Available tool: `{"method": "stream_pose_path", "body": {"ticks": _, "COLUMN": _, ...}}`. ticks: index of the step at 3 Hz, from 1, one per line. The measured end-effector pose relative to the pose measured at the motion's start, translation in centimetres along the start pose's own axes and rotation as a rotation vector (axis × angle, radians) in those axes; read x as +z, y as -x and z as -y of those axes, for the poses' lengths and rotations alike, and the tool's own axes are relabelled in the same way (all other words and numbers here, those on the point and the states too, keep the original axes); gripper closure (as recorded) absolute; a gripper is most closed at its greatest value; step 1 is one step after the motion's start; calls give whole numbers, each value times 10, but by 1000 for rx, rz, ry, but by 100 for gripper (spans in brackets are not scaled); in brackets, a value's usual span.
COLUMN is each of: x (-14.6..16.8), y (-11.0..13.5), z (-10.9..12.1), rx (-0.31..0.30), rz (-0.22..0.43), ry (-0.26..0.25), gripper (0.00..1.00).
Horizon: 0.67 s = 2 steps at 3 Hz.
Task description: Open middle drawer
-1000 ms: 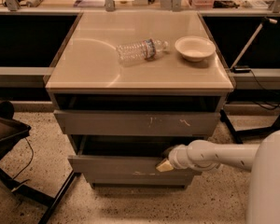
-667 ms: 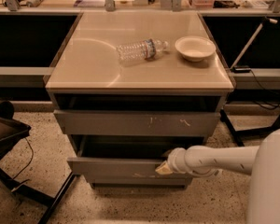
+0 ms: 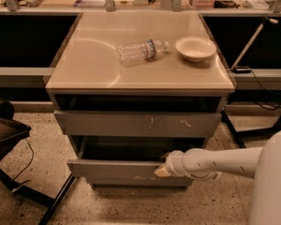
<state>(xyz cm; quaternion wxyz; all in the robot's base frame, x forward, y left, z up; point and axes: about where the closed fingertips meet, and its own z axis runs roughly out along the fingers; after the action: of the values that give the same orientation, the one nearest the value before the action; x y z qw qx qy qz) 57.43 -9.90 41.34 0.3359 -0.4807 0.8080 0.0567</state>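
1. Down low on the cabinet: the plain grey handleless middle drawer, just under the wider grey drawer front with white scratch marks. Standing partly out toward the near side, with a dark gap behind its top edge.
2. Parked at the right part of that top edge: the pale-tipped gripper on a white tubular arm reaching in from the right. Touching the lip, maybe hooked over it, hard to call. Released or clenched? Cannot tell.
3. Looks like the pulling step, somewhere around midway: opened a fair bit, probably not to full travel.
4. Next up, by judgement: a straight, level draw toward the near side while keeping contact on the lip. Held right of centre, so worth watching for skew and binding on the runners.
5. Up on the beige tabletop: a clear crumpled plastic bottle lying on its side, and just right of it, not touching, a cream round bowl.
6. On writing: a bluish label band on the bottle, no brand or words readable. Nothing printed on either drawer front.
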Motion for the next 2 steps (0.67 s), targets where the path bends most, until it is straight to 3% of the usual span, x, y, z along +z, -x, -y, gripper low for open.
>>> {"method": "stream_pose_path", "body": {"ticks": 2, "x": -4, "y": -4, "z": -8, "rx": 3, "rz": -8, "ry": -10, "gripper": 100}}
